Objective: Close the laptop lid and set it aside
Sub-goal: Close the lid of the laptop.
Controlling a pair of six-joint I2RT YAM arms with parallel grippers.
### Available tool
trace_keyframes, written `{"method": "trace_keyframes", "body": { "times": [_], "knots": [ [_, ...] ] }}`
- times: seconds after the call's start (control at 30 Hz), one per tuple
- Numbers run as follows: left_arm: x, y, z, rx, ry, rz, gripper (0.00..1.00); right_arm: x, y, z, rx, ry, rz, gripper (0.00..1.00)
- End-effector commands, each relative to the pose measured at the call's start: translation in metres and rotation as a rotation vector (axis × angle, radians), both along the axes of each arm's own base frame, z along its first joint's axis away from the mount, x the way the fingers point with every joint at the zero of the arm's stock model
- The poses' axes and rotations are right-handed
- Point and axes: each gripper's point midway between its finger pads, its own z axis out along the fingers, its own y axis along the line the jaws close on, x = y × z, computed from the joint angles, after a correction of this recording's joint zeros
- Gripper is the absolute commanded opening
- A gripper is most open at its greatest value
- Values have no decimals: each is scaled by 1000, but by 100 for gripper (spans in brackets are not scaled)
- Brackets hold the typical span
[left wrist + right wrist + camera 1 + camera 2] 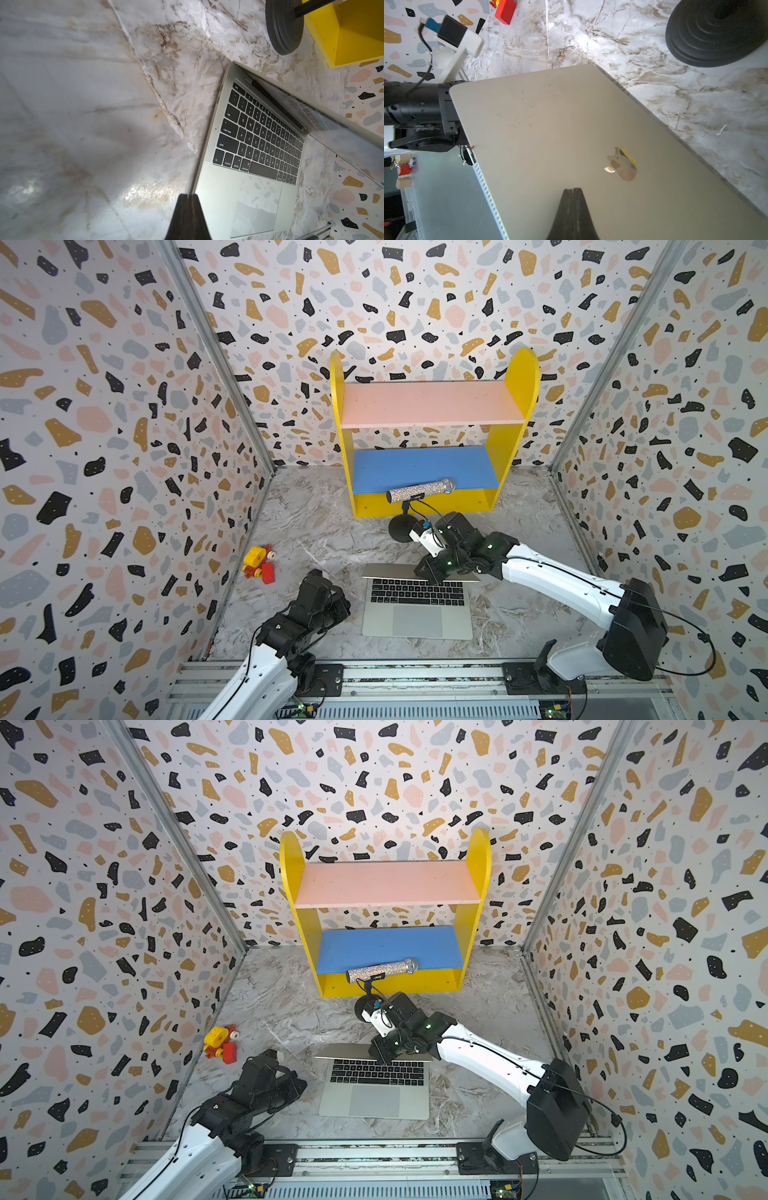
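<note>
Lid part-way down, both pincers clenched!

The laptop sits on the tabletop at centre front, between the two arms, keyboard and trackpad facing up. Its lid tilts forward over the back row of keys, so the silver back shows in both top views. The right pincer is clamped tight on nothing, tips at the lid's back just beside the apple logo (actual contact is hard to call). The left pincer is also squeezed closed and empty, low over the marble just beside the laptop's near left corner. Behind stand the yellow shelf and a glittery microphone; a toy lies well off to the left.
</note>
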Motion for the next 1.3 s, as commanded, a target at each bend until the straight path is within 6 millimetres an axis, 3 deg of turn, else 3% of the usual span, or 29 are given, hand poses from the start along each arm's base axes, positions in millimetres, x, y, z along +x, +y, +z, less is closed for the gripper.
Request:
{"method": "trace_keyframes", "body": {
  "times": [0.0, 1.27],
  "knots": [
    [8, -2, 14, -1, -51, -7, 4, -19, -6, -20, -58, 74, 25, 0],
    [6, 1, 14, 13, -53, -4, 4, -38, 4, -51, -94, 123, 54, 0]
  ]
}}
